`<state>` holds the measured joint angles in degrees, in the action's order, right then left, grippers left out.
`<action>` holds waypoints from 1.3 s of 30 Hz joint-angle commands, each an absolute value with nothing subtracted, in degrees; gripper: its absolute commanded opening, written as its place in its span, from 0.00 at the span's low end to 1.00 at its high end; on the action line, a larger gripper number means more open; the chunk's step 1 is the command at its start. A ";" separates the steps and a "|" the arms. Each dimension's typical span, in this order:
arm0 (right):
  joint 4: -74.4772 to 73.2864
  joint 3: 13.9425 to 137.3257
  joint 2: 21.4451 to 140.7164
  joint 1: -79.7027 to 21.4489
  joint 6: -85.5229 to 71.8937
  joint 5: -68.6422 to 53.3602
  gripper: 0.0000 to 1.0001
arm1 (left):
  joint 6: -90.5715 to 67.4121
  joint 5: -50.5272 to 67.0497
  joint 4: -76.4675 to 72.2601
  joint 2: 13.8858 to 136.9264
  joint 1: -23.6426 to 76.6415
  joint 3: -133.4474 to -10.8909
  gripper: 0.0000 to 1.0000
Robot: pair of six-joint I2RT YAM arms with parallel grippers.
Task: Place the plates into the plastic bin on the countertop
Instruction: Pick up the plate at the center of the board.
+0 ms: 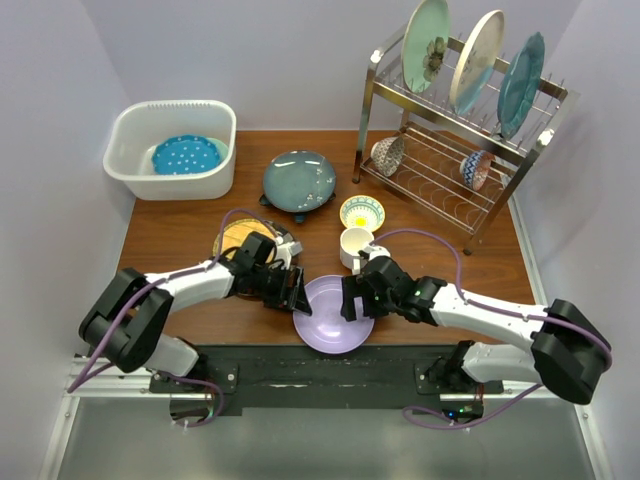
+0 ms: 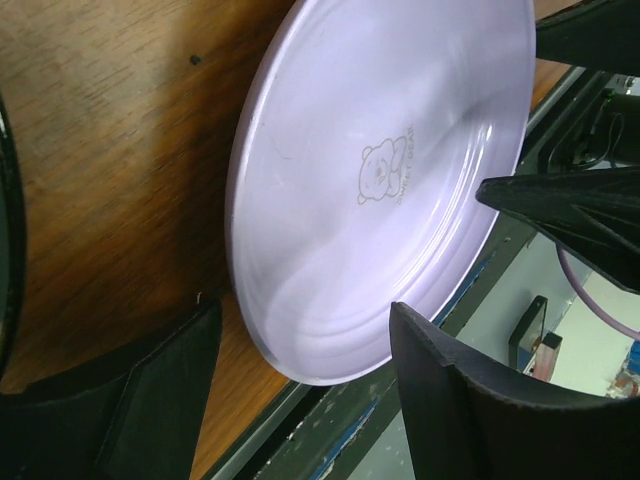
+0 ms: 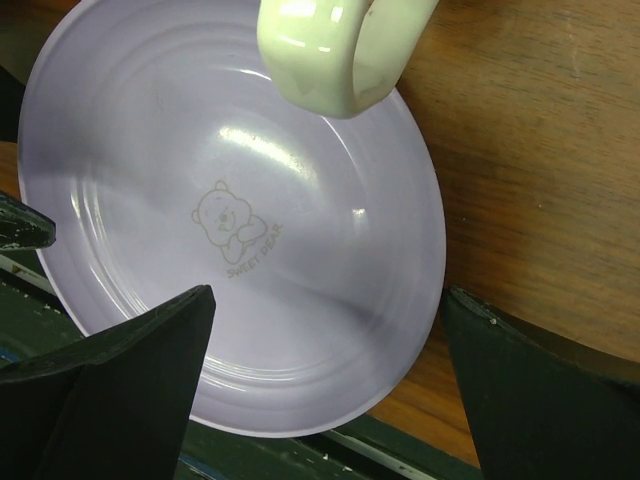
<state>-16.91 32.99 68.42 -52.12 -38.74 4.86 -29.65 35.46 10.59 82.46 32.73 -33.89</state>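
A lilac plate [image 1: 333, 322] with a bear print lies on the countertop [image 1: 180, 235] at its near edge, its rim hanging over the front. My left gripper [image 1: 297, 298] is open at the plate's left side, and the rim of the lilac plate [image 2: 380, 150] sits between its fingers [image 2: 150, 400] without touching them. My right gripper [image 1: 351, 300] is open wide at the right side, straddling the near rim of the plate [image 3: 230, 150]. The plastic bin [image 1: 125, 165] at the back left holds a blue dotted plate [image 1: 187, 155].
A dark teal plate [image 1: 299, 180] sits mid-table, and a black-rimmed yellow plate [image 1: 240, 238] lies partly under my left arm. A white mug [image 1: 355, 247] and a small bowl [image 1: 361, 212] stand just behind the right gripper. The wire rack [image 1: 450, 150] at back right holds three upright plates and two bowls.
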 commanded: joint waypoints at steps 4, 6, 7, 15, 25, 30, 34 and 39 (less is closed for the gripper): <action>-13.71 32.34 68.99 -52.29 -39.81 3.60 0.98 | -33.04 37.71 4.49 83.23 33.13 -32.26 0.70; -13.54 32.26 69.08 -52.21 -39.90 3.52 0.99 | -33.92 37.97 2.90 83.41 33.13 -31.91 0.69; -13.54 32.26 69.00 -52.21 -39.82 3.52 0.99 | -34.36 38.32 2.20 83.41 33.13 -31.38 0.69; -12.83 31.99 69.08 -52.21 -40.08 2.90 0.99 | -35.59 38.93 -1.04 84.37 33.13 -30.94 0.55; -12.48 31.64 68.82 -52.29 -40.25 2.99 0.99 | -35.68 39.38 -1.50 85.34 33.13 -30.94 0.00; -12.48 31.73 68.64 -52.29 -39.99 2.99 0.99 | -34.55 37.54 -0.18 85.34 33.13 -31.90 0.00; -12.48 31.82 68.64 -52.21 -39.99 2.90 0.99 | -32.00 34.82 5.44 84.82 33.13 -33.92 0.00; -12.39 31.82 68.47 -52.21 -39.90 3.07 0.99 | -29.18 29.81 12.47 84.02 33.13 -37.96 0.00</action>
